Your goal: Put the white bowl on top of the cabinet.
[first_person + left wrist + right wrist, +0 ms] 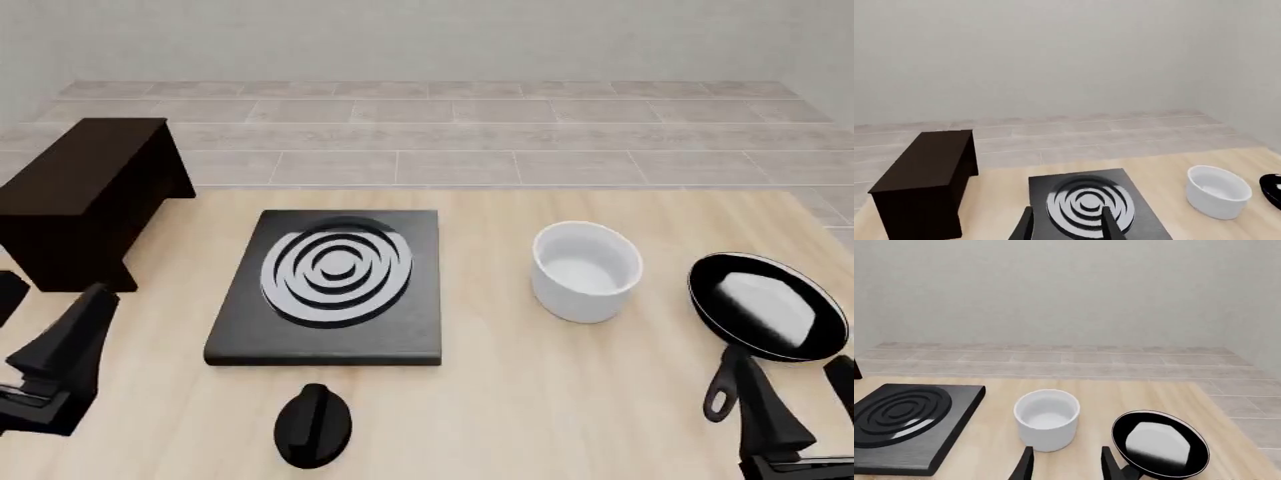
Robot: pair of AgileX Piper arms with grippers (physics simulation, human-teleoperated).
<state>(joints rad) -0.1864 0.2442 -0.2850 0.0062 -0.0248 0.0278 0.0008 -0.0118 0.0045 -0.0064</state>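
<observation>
Your pale wood table (pixel 534 400) meets a tiled floor and grey wall. Both arms sit low at the near edge: left gripper (pixel 1067 225) and right gripper (pixel 1066 462) spread open, empty, fingertips in view. The white bowl (pixel 586 270) stands between stove (pixel 334 285) and frying pan (pixel 769 305); the cabinet (pixel 87 195) stands far left.

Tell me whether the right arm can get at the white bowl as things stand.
Probably yes. The white bowl stands upright just ahead of the open right pincer, nothing between them; the frying pan sits apart to its side.
</observation>
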